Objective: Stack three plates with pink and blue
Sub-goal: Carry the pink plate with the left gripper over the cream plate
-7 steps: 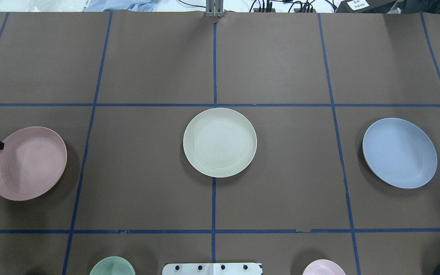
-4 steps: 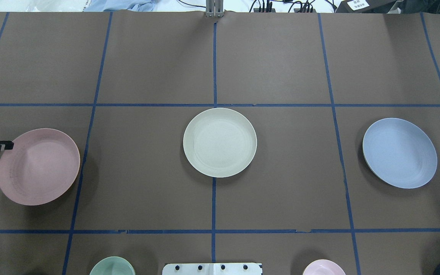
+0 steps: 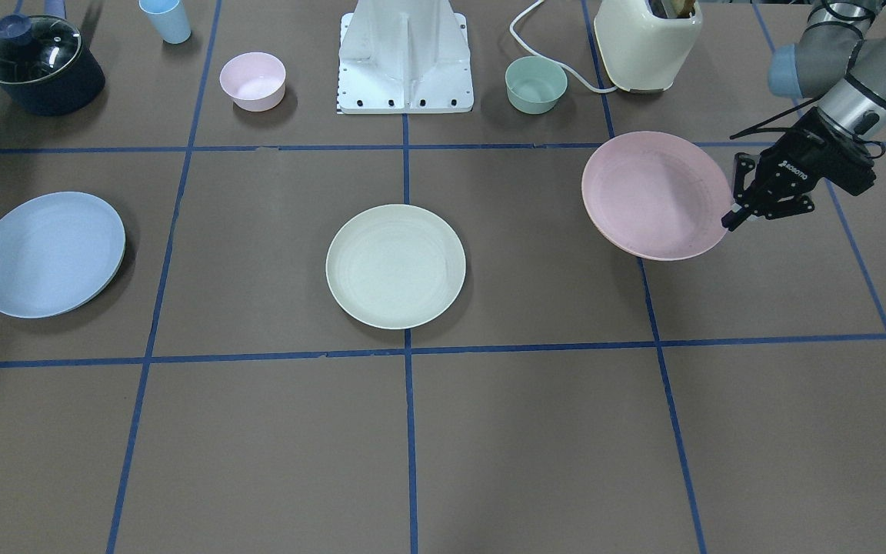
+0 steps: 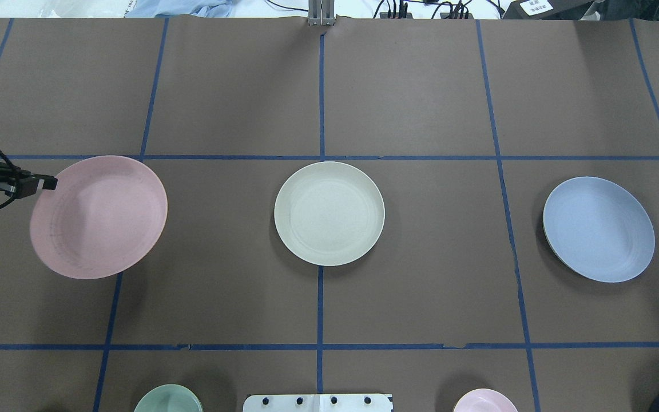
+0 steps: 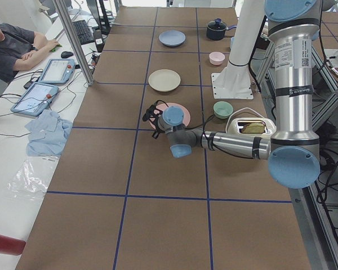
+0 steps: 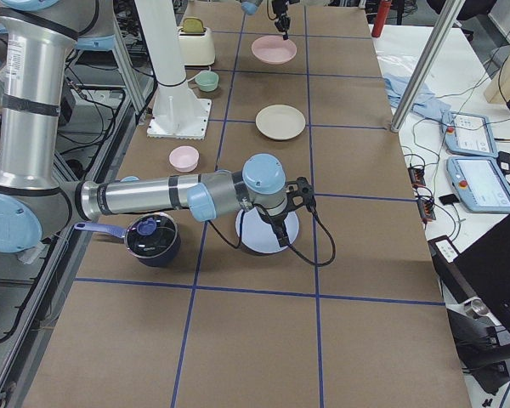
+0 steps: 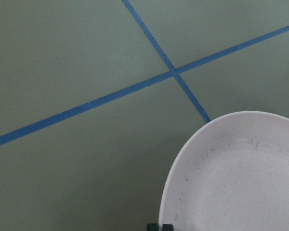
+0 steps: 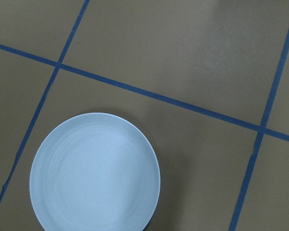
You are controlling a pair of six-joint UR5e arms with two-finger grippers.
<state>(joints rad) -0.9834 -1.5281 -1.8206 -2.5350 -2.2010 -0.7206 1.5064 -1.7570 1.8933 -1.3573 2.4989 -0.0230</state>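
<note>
My left gripper (image 4: pixel 49 183) is shut on the left rim of the pink plate (image 4: pixel 99 217) and holds it tilted above the table. In the front view the gripper (image 3: pixel 731 219) pinches the plate (image 3: pixel 654 194) at its right edge. The left wrist view shows the plate (image 7: pixel 241 178) at lower right. The cream-white plate (image 4: pixel 329 213) lies flat at the table's middle. The pale blue plate (image 4: pixel 598 229) lies flat at the right. My right gripper (image 6: pixel 280 231) hovers over the blue plate (image 8: pixel 95 172); it is wide open.
Along the robot's edge stand a small green bowl (image 3: pixel 536 84), a small pink bowl (image 3: pixel 252 80), a dark lidded pot (image 3: pixel 39 65), a blue cup (image 3: pixel 166 19), a cream toaster (image 3: pixel 647 42) and the white base (image 3: pixel 406 58).
My left gripper has lifted the pink plate and carried it to the right and farther from the robot, toward the cream-white plate. The other plates have not moved.
</note>
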